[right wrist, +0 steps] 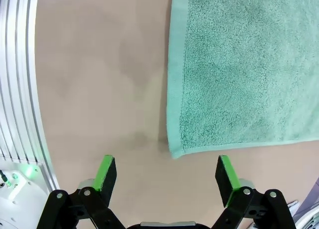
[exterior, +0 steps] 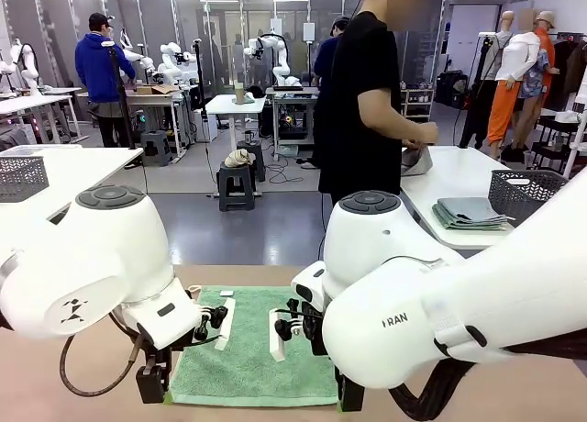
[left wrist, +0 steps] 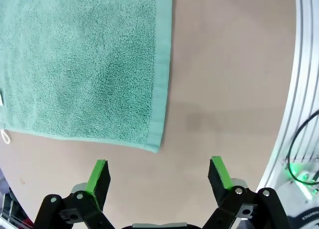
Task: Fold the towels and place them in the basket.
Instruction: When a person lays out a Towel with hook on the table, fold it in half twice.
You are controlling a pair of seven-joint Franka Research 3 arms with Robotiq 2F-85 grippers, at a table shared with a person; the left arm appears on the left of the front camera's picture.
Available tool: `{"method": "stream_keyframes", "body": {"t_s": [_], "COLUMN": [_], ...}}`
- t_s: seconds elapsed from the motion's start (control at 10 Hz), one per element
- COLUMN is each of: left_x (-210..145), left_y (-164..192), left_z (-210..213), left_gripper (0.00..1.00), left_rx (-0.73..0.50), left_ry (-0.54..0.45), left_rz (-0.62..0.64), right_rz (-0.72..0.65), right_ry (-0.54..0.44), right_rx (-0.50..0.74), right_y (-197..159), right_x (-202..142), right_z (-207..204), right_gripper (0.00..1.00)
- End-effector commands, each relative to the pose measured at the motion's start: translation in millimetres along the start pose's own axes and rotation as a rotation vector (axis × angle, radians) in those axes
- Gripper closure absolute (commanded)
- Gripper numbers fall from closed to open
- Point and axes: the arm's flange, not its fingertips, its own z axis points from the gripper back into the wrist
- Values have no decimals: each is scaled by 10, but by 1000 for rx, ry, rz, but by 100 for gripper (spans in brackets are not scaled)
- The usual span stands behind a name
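The mint green towel [exterior: 252,349] is lying flat on the tabletop [left wrist: 234,89], its near edge running along the tabletop's near edge. I am hovering my left fingers [left wrist: 98,171], spread wide, just short of its near left corner, and my right fingers [right wrist: 225,174], equally spread, just short of its near right corner. Each arm is nearest its own corner. I judge the fold is heading away from me, toward the far edge.

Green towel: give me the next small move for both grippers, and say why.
Probably lower both and pinch the towel's two near corners. The green towel lies flat and unfolded on the table. The left gripper and right gripper hover open, each with a corner just ahead of its fingers, nothing held.
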Motion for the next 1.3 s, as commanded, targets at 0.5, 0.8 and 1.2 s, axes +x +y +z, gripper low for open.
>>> {"method": "stream_keyframes", "body": {"t_s": [0.5, 0.8, 1.2], "left_x": [-185, -180, -211], "left_y": [38, 55, 78], "left_z": [-529, -698, -717], "left_gripper": [0, 0, 0], "left_rx": [-39, -71, -99], "left_ry": [-57, -58, -52], "left_rz": [-50, -57, -62], "right_rz": [6, 12, 16], "right_ry": [-1, -9, -6], "right_rx": [29, 32, 51], "right_y": [-156, -221, -304], "right_x": [-41, -49, -44], "right_z": [-321, -449, -567], "right_gripper": [0, 0, 0]}}
